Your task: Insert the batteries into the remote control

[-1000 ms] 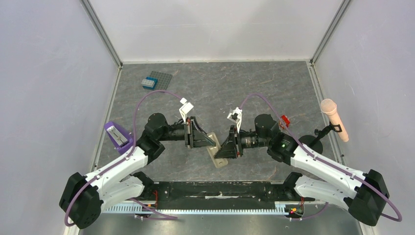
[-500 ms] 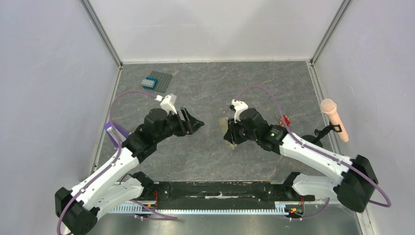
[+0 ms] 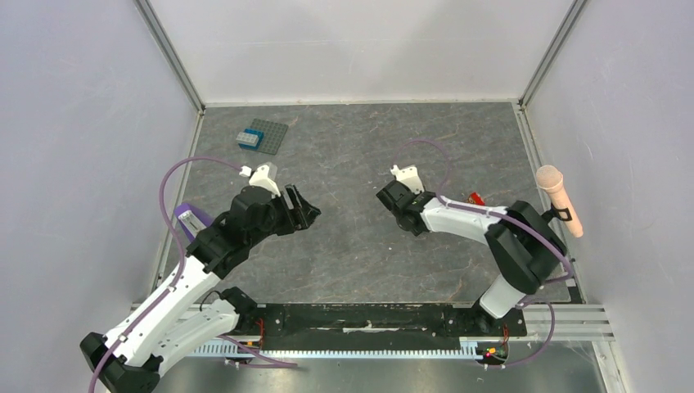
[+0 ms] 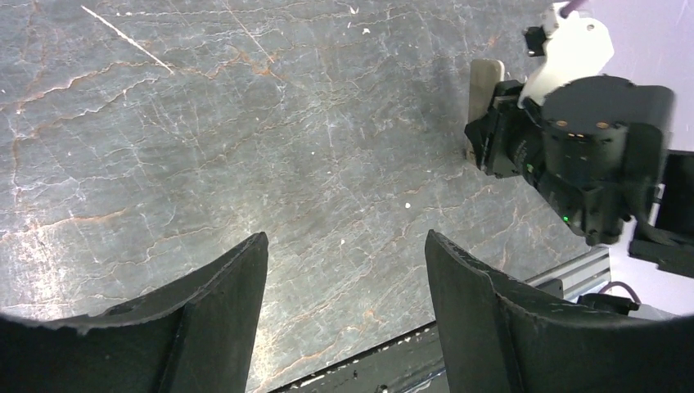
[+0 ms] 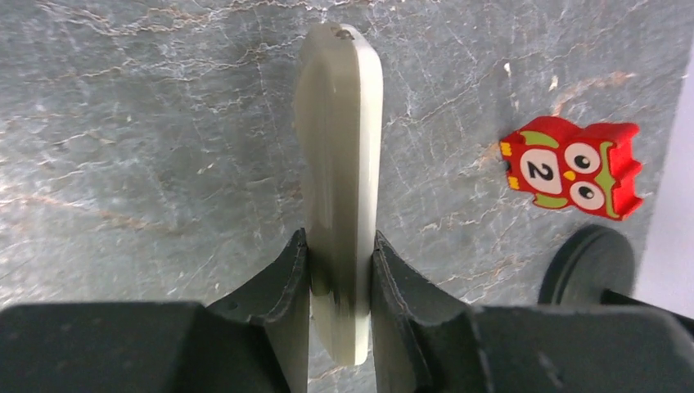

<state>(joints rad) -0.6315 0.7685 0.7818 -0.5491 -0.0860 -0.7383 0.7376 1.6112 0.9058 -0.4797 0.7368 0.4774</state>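
Note:
The remote control [image 5: 340, 123] shows edge-on in the right wrist view as a slim white slab over the grey floor. My right gripper [image 5: 340, 241] is shut on its near end, one finger on each flat face. In the left wrist view the remote control [image 4: 484, 82] sticks out beyond the right wrist at the upper right. In the top view the right gripper [image 3: 391, 199] is right of centre, and the remote is hidden under it there. My left gripper [image 4: 345, 241] stands open and empty, well apart from the remote; from above the left gripper [image 3: 304, 209] is left of centre. The batteries are out of view.
A red owl block [image 5: 573, 168] lies right of the remote, with a black round foot [image 5: 585, 266] near it. A pink microphone [image 3: 560, 199] stands at the right wall. A blue brick on a grey studded plate [image 3: 260, 136] lies far left. A purple object [image 3: 195, 223] sits by the left wall.
My left gripper let go of the remote, opened wide and drew back to the left. The right arm carried the remote away from the near edge and turned it on edge.

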